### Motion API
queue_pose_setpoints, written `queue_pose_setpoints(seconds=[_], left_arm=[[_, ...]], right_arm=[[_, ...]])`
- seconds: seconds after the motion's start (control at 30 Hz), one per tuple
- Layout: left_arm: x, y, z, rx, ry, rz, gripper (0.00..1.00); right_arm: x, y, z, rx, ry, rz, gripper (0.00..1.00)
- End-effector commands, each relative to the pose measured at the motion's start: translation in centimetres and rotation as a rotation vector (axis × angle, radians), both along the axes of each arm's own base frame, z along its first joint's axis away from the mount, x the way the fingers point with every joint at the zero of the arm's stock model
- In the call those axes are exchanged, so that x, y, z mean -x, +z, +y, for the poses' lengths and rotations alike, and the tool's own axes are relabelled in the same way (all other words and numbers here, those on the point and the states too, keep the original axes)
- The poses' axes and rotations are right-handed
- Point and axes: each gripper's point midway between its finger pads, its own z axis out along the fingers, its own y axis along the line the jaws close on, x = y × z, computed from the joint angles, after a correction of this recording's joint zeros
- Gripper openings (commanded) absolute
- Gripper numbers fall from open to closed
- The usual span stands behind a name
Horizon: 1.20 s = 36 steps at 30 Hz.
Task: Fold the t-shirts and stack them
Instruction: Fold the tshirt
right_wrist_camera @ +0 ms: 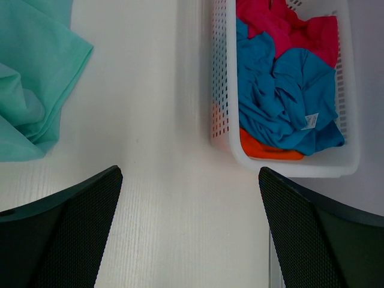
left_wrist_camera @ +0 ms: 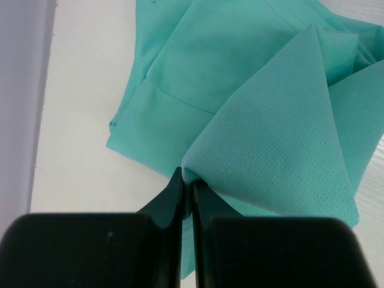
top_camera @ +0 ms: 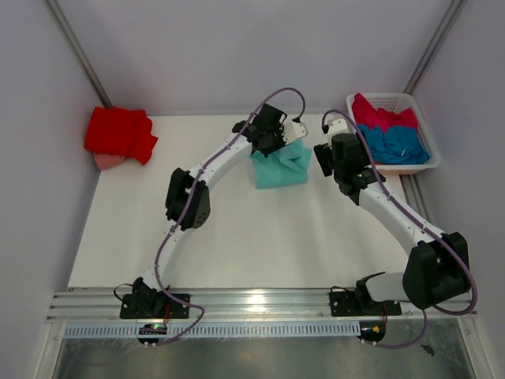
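Left pincer (left_wrist_camera: 186, 180) pinched tight, left arm (top_camera: 209, 166) extended forward; right pincer (right_wrist_camera: 189, 180) spread wide, right arm (top_camera: 394, 209) bent outward.

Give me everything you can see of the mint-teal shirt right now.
The mint-teal t-shirt is soft, finely perforated cloth in one solid colour, with a seam showing. It is partly folded and rumpled. It lies on the white table, toward the far side. The left pincer is shut on a fold at its edge, which stands up in a peak.

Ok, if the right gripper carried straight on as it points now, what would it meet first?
Probably bare table, between the mint-teal t-shirt and the white basket; depth is unclear.
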Motion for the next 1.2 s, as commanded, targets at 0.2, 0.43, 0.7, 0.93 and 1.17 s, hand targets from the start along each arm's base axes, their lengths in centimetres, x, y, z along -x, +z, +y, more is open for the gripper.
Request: queue_pose_setpoints(seconds=[0.2, 0.43, 0.7, 0.93, 1.17], left_arm=[[-3.3, 10.1, -0.9, 0.216, 0.062, -0.224, 0.03], [-3.5, 13.2, -0.9, 0.337, 0.135, -0.243, 0.02], [0.6, 15.4, -2.0, 0.405, 0.027, -0.111, 0.0], [11.3, 12.8, -0.3, 0.257, -0.173, 0.229, 0.0], [19.2, 12.3, 1.9, 0.216, -0.342, 0.478, 0.0]], right_arm=[[-1.1, 0.8, 0.0, -0.024, -0.024, -0.058, 0.99], [-1.0, 1.2, -0.2, -0.031, -0.037, -0.074, 0.99], [-0.9, 1.3, -0.5, -0.013, -0.051, -0.081, 0.99], [-0.9, 2.7, -0.4, -0.022, -0.038, -0.098, 0.99], [-0.8, 5.1, -0.1, -0.018, -0.011, -0.107, 0.99]])
